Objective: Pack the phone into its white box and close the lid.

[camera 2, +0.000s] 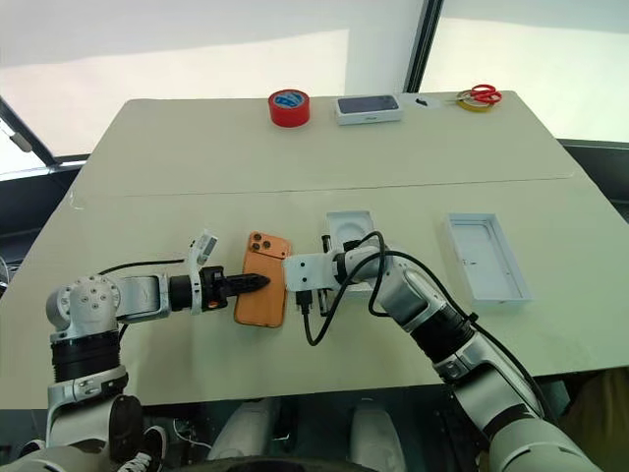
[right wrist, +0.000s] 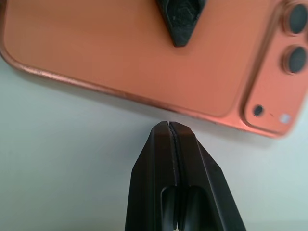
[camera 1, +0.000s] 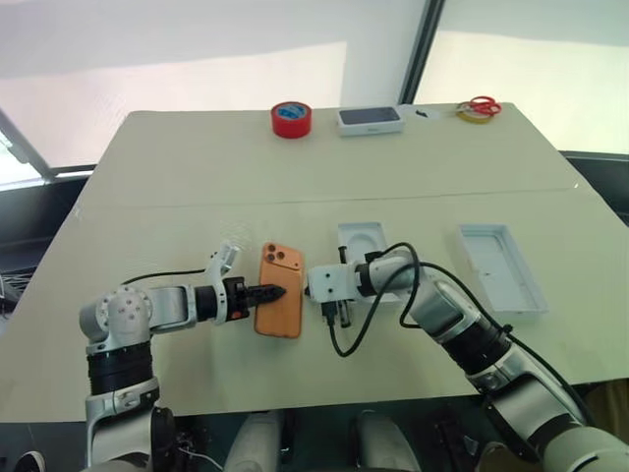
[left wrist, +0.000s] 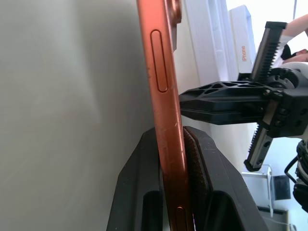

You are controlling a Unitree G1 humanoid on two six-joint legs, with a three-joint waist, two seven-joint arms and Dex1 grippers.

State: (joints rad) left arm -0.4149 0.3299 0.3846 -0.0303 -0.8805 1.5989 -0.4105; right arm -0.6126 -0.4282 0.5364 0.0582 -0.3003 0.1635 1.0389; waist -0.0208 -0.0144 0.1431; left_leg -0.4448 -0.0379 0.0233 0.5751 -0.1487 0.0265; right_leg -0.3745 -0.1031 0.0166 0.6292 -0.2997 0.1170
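Observation:
The orange phone point(camera 1: 280, 307) lies back up near the table's front, its camera lenses at the far end. My left gripper point(camera 1: 278, 291) is shut on the phone's left long edge, with one finger point(left wrist: 144, 192) under it and one on top. My right gripper point(right wrist: 168, 126) is shut and empty, its tips at the phone's right edge. The white box point(camera 1: 361, 239) sits just behind my right wrist, showing a white inside with a rounded recess; my arm hides its near end. The lid point(camera 1: 501, 267) lies inside up at the right.
At the table's far edge stand a red tape roll point(camera 1: 292, 119), a white box with a dark top point(camera 1: 371, 119), and red-handled scissors on a yellow roll point(camera 1: 479, 108). A black cable point(camera 1: 344, 339) loops from my right wrist over the table's front.

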